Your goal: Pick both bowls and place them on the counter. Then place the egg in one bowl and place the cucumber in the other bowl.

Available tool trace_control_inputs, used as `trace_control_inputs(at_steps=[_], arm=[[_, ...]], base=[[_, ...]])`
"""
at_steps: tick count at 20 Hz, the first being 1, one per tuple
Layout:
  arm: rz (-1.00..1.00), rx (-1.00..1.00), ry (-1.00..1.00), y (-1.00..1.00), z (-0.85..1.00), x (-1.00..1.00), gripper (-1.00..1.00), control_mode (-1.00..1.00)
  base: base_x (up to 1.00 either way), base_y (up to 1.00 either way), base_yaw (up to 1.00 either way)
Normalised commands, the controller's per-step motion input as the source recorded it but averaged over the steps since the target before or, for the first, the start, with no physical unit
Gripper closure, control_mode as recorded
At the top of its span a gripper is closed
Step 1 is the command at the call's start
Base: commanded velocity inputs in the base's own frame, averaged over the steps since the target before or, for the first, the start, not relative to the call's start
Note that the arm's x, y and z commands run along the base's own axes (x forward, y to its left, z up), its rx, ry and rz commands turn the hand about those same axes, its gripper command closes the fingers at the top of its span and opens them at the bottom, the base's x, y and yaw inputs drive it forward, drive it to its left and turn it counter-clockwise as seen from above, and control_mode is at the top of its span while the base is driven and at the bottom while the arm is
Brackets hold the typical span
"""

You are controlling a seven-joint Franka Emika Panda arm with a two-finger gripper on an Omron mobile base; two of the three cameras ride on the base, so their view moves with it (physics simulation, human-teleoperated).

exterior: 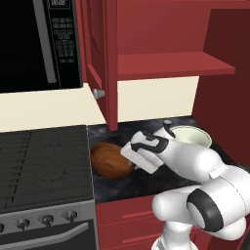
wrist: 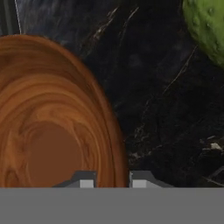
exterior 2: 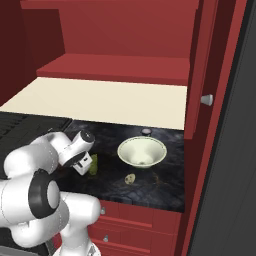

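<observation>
The gripper (wrist: pixel 113 181) sits low over the counter (wrist: pixel 166 113), its two tips narrow and straddling the wooden bowl's (wrist: pixel 52 127) rim, one tip inside, one outside. I judge it to be pinching that rim, though whether the pads actually touch is hidden at the picture's lower edge.

In the hand view the brown bowl spreads from 6 o'clock up to 10 o'clock, and the cucumber (wrist: pixel 208 26) lies at 1 o'clock, near but apart from the bowl. In the right base view the pale bowl (exterior 2: pixel 142 151) stands on the counter at 3 o'clock from the gripper (exterior 2: pixel 80 167), with the egg (exterior 2: pixel 130 178) just in front of it at 4 o'clock.

Risks, as I judge them: the rim is thin, curved and glossy, so a narrow pinch could slip and let the bowl tip or skid on the smooth stone. If the jaws part while the bowl is tilted, it may rock toward the cucumber and nudge it. The egg is small and round and would roll if bumped.

The wooden bowl is dark brown, polished, with ringed grain. The counter is black marbled stone with faint pale veins. The cucumber is green and pimpled. The pale bowl is smooth ceramic with a wide flared rim.
</observation>
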Motion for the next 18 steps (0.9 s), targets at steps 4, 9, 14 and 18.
trace_control_inputs(at_steps=[4, 9, 14, 18], arm=[[0.0, 0.0, 0.0, 0.01, 0.18, -0.12, -1.0, -1.0], [-0.01, -0.04, 0.02, 0.0, 0.43, -0.17, -1.0, -1.0], [0.0, -0.08, 0.01, -0.12, 0.6, -0.02, -1.0, -1.0], [0.0, -0.08, 0.02, -0.37, 0.48, 0.0, -1.0, -1.0]], base=[[0.0, 0.0, 0.0], [0.0, 0.0, 0.0], [0.0, 0.0, 0.0], [0.0, 0.0, 0.0]])
